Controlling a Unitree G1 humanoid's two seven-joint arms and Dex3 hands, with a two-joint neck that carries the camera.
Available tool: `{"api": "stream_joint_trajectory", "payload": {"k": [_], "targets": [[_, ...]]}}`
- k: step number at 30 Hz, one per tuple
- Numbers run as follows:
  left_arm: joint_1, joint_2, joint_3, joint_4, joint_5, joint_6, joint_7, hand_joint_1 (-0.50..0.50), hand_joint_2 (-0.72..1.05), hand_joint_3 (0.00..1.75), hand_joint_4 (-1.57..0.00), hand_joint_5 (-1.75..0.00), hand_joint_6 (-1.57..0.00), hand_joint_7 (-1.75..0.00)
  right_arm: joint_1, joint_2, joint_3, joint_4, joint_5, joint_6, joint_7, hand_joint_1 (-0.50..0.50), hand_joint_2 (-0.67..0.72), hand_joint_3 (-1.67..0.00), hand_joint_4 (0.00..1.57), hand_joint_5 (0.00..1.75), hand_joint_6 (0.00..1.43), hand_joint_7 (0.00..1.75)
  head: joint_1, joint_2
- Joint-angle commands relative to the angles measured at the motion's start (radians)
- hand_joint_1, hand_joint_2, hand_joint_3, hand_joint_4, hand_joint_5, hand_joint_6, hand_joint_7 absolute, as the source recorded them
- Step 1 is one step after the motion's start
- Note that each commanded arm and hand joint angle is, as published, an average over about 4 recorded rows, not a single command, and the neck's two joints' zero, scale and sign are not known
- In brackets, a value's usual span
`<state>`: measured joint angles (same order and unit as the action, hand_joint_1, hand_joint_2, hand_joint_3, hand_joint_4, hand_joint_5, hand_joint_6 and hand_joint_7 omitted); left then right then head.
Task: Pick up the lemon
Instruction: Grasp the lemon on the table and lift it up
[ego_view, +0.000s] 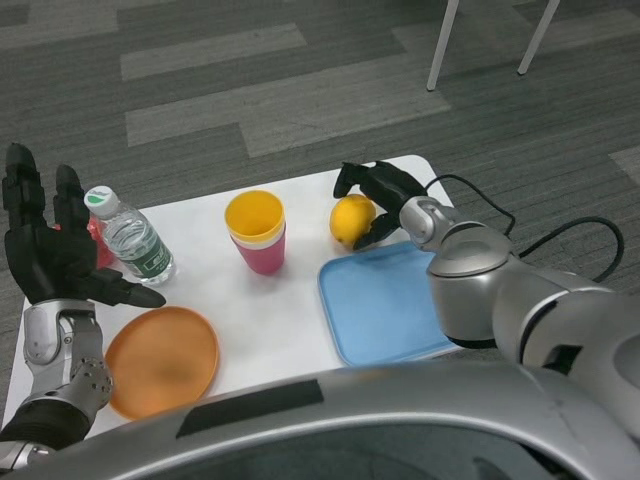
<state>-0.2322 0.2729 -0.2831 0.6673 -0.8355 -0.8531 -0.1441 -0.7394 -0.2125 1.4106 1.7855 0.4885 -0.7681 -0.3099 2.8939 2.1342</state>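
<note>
The yellow lemon (351, 220) lies on the white table (270, 310), just beyond the far edge of the blue tray (385, 305). My right hand (380, 198) reaches in from the right and cups it. The fingers arch over the lemon's top and far side, and the thumb lies against its lower right. The fingers look curled around the fruit. At the table's left edge my left hand (50, 245) is raised, holding nothing, with its fingers apart.
A water bottle (130, 238) stands beside the left hand, with something red behind it. A yellow cup stacked in a pink cup (256, 232) stands left of the lemon. An orange plate (162, 358) lies front left. White furniture legs (440, 45) stand on the carpet beyond.
</note>
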Motion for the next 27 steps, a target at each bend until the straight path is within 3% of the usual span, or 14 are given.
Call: {"api": "stream_joint_trajectory", "payload": {"k": [1,5,12,16,22,27], "targets": [[-0.002,-0.007,0.015,0.002,0.006,-0.007,0.002,-0.5,-0.72,0.09,0.0,0.0,0.0,0.0,0.016,-0.029,-0.067,-0.023,0.001,-0.009,-0.013,-0.46,-0.56,-0.24,0.45,1.55,0.63,1.4,-0.001,0.007],[-0.018,-0.013,0.026,0.012,0.005,-0.008,-0.001,-0.5,-0.72,0.09,0.0,0.0,0.0,0.0,0.025,-0.051,-0.137,-0.054,-0.001,-0.013,-0.022,-0.46,-0.54,-0.24,0.49,1.45,0.65,1.34,-0.004,0.027],[-0.021,-0.015,0.034,0.022,0.003,-0.014,0.001,-0.5,-0.72,0.09,0.0,0.0,0.0,0.0,0.073,-0.098,-0.288,-0.151,-0.003,-0.027,-0.026,-0.46,-0.54,-0.24,0.52,1.45,0.64,1.26,-0.016,0.054],[-0.016,-0.017,0.038,0.018,0.004,-0.019,0.001,-0.5,-0.72,0.09,0.0,0.0,0.0,0.0,0.104,-0.125,-0.368,-0.239,-0.006,-0.033,-0.024,-0.46,-0.54,-0.16,0.61,1.45,0.71,1.26,-0.019,0.063],[-0.011,-0.017,0.045,0.011,0.004,-0.024,0.001,-0.5,-0.72,0.09,0.0,0.0,0.0,0.0,0.152,-0.154,-0.529,-0.337,-0.015,-0.045,0.005,-0.46,-0.54,-0.16,0.71,1.45,0.79,1.26,-0.03,0.072],[-0.006,-0.021,0.063,0.007,0.005,-0.029,0.001,-0.5,-0.72,0.09,0.0,0.0,0.0,0.0,0.225,-0.169,-0.71,-0.424,-0.02,-0.054,0.027,-0.46,-0.54,-0.16,0.71,1.45,0.74,1.19,-0.041,0.085]]}}
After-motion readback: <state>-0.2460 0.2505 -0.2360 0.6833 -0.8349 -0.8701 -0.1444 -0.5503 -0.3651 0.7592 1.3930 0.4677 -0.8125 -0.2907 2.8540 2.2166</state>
